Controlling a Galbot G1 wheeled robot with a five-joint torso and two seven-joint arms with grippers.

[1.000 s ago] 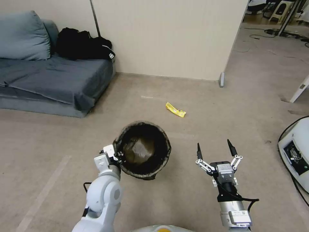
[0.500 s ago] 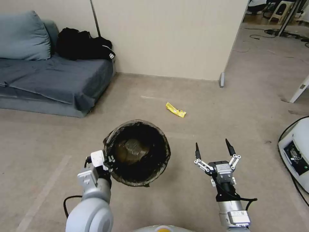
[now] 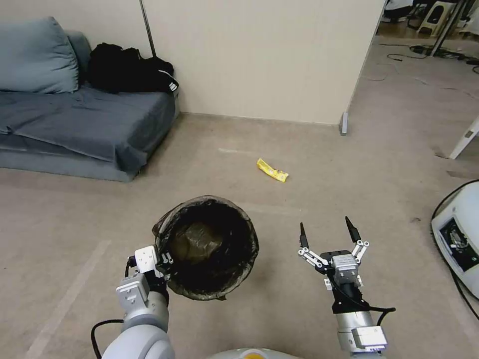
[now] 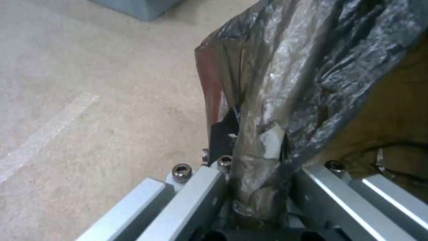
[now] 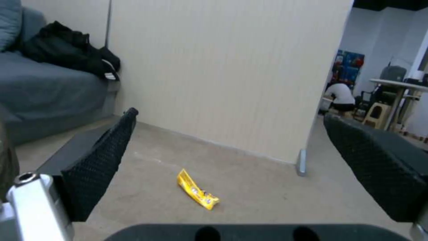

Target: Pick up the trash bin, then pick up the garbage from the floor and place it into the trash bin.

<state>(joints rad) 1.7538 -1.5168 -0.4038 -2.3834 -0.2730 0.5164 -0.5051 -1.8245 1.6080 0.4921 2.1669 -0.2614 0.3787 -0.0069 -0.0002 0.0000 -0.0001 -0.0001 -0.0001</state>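
1. Well, at the upper left of the head view a grey-blue sofa (image 3: 75, 119) sits against the wall with a cushion (image 3: 35, 55) at its far end and a heap of black clothes (image 3: 129, 67) by the wall corner; no brand or writing on them can be read.
2. Lower left of centre, the left gripper (image 3: 162, 262) pinches the near-left rim of the trash bin (image 3: 207, 247), its jaws pressed together on the dark bag folded over that rim.
3. Seen from the left wrist view, the crinkled bag (image 4: 285, 83) is squeezed between the metal fingers (image 4: 214, 180), and a scrap of white rim shows through a tear in it.
4. The bin's mouth faces up toward the head camera, tilted a little, and crumpled brownish bag lining lies at its bottom.
5. Above and right of the bin, well apart from it, the yellow wrapper (image 3: 272, 170) lies flat on the beige carpet; its printing is too small to read.
6. Lower right of centre, the right gripper (image 3: 327, 237) hangs above the carpet with its black-tipped jaws spread wide, holding nothing.
7. From the right wrist view the yellow wrapper (image 5: 196, 194) lies between the two black fingers (image 5: 100, 164), farther off, before the cream partition wall (image 5: 223, 67).
8. At the right edge of the head view stands a white machine (image 3: 459, 239) with a black cable.
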